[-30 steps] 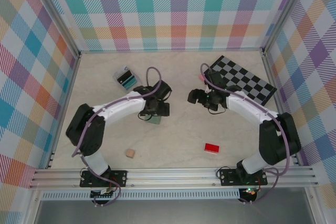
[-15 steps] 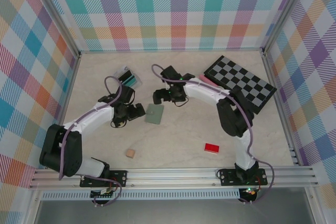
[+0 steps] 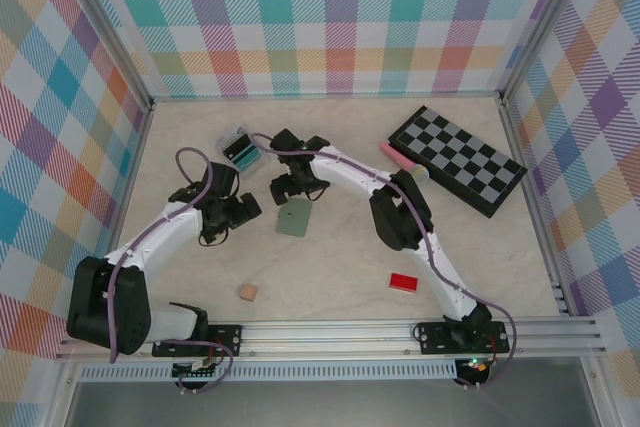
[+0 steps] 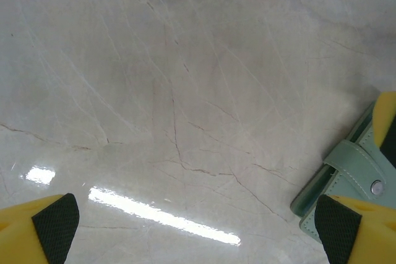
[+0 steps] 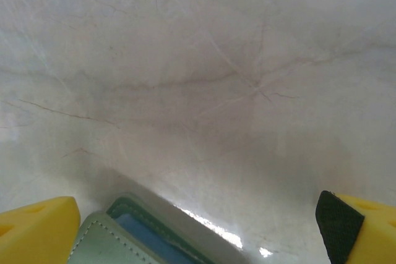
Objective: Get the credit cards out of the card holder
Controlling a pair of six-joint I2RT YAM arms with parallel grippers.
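The card holder [image 3: 294, 217], pale green and folded shut, lies flat on the table's middle. Its clasp tab and snap show at the right edge of the left wrist view [image 4: 346, 193]. In the right wrist view its corner [image 5: 102, 242] shows a blue strip under the flap. My left gripper [image 3: 250, 209] is open just left of it, low over bare table [image 4: 198, 233]. My right gripper [image 3: 293, 190] is open just behind it [image 5: 192, 227]. Neither holds anything. Teal and dark credit cards [image 3: 239, 148] lie together at the back left.
A black-and-grey checkered board [image 3: 458, 159] lies at the back right with a pink pen [image 3: 397, 157] beside it. A red block [image 3: 403, 282] and a small wooden cube [image 3: 247, 292] sit near the front. Checked walls close three sides.
The left gripper has drawn back left off the card holder. The right arm has swung left from near the board to just behind the holder. Both sets of jaws opened wider.
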